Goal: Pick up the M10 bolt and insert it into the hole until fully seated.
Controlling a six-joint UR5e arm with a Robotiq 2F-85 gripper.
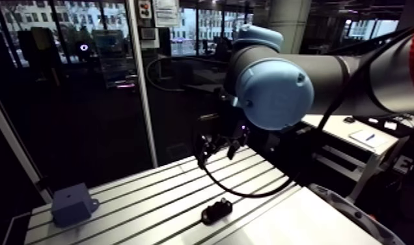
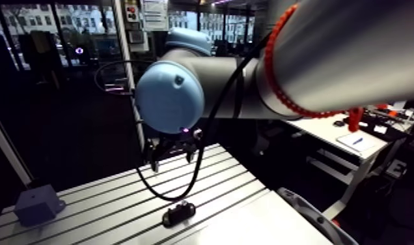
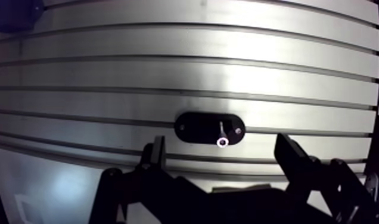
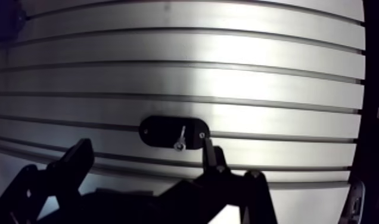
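A small silvery bolt [image 3: 221, 133] sits in a black oval holder [image 3: 210, 127] that lies on the slotted aluminium table [image 3: 198, 71]. In the wrist view my gripper [image 3: 220, 146] hangs above it, open, and the holder shows just ahead of the gap between the two dark fingers [image 3: 156, 156]. Nothing is between them. In the arm view the gripper [image 1: 217, 155] hovers well above the table, farther back than the holder [image 1: 217, 210]. A grey-blue block [image 1: 73, 204] stands near the table's left end; I can make out a small hole in it.
The table's front edge [image 1: 301, 215] runs well clear of the holder. A corner of the blue block [image 3: 13, 12] shows far ahead of the gripper and off to one side in the wrist view.
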